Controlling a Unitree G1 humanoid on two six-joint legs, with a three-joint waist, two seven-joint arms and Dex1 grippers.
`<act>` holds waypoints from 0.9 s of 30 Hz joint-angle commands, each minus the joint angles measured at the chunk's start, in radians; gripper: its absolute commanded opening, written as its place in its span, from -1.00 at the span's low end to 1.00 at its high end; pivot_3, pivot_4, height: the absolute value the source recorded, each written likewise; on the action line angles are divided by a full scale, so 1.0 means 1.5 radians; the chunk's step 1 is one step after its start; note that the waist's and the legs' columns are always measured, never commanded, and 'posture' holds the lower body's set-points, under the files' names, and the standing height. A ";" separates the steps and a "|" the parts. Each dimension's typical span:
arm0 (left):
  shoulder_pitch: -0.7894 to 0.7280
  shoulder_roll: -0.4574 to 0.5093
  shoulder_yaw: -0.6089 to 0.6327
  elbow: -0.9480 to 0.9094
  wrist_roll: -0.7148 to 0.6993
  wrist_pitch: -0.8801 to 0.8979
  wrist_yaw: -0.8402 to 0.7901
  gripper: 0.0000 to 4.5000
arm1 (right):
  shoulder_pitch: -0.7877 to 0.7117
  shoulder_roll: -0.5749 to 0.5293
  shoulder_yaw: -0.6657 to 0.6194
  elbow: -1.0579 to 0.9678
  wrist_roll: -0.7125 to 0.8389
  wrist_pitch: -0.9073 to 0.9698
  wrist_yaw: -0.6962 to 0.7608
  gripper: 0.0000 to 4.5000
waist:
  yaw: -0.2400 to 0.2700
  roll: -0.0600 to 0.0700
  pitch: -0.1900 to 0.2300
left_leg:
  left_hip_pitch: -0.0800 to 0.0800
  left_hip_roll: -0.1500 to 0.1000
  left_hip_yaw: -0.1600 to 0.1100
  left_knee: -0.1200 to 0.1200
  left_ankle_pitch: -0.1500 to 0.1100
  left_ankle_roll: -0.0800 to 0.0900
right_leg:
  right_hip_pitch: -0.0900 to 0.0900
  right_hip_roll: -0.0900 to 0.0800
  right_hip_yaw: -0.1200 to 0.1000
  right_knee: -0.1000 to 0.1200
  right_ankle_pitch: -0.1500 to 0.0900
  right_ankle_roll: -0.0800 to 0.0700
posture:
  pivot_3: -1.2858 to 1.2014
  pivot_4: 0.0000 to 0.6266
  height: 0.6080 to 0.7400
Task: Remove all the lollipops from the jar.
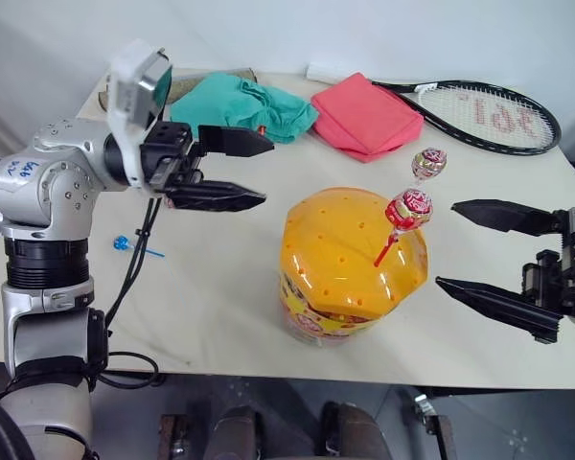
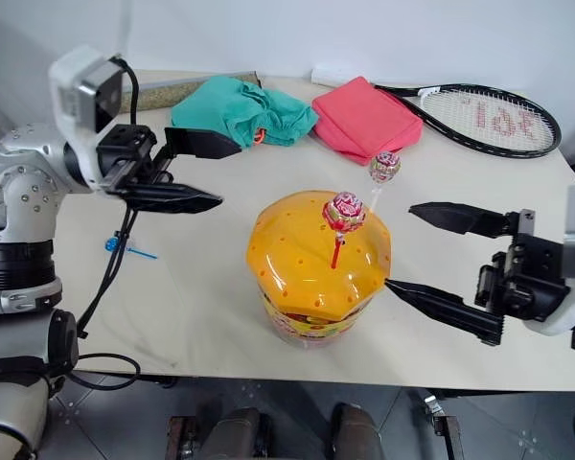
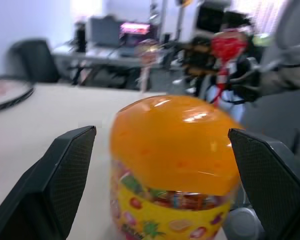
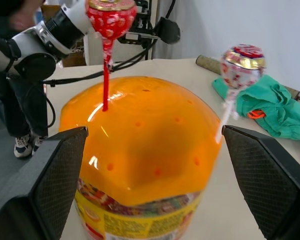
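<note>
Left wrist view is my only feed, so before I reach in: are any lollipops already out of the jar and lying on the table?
Observer: Yes, one. A blue lollipop lies on the table, off to the robot's left of the jar.
Operator: Anything beyond the jar I might hit?
Observer: A green cloth, a pink cloth and a racket lie near the far edge, all apart from the jar.
Operator: And the other end effector?
Observer: The right end effector is open, just to the right of the jar, beside its lid.
</note>
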 commanded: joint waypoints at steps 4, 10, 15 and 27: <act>0.039 0.047 -0.016 0.027 0.003 -0.100 -0.092 1.00 | -0.104 -0.005 0.132 -0.022 -0.003 -0.012 -0.059 1.00 | -0.004 0.000 0.000 | 0.000 0.000 0.000 0.000 0.000 0.000 | 0.000 0.000 0.000 0.000 0.000 0.000 | 0.03 -0.52 1.00; 0.107 0.107 -0.046 0.003 0.001 -0.144 -0.088 1.00 | -0.220 0.018 0.267 0.027 -0.068 -0.025 -0.030 1.00 | -0.004 0.000 0.000 | 0.000 0.000 0.000 0.000 0.000 0.000 | 0.000 0.000 0.000 0.000 0.000 0.000 | 0.03 -0.52 1.00; 0.150 0.117 -0.009 -0.062 -0.052 -0.120 -0.047 1.00 | -0.274 0.016 0.294 0.060 -0.087 -0.029 0.022 0.57 | -0.002 0.000 0.000 | -0.001 0.000 -0.001 0.000 0.000 0.000 | 0.000 0.000 0.000 0.000 0.000 0.000 | 0.03 -0.52 1.00; 0.177 0.095 0.026 -0.157 -0.110 -0.071 0.023 1.00 | -0.326 0.008 0.261 0.079 -0.027 -0.002 0.059 -0.99 | -0.003 0.000 0.000 | -0.001 0.001 -0.001 0.001 -0.001 0.000 | 0.000 0.000 0.000 0.000 0.000 0.000 | 0.03 -0.52 1.00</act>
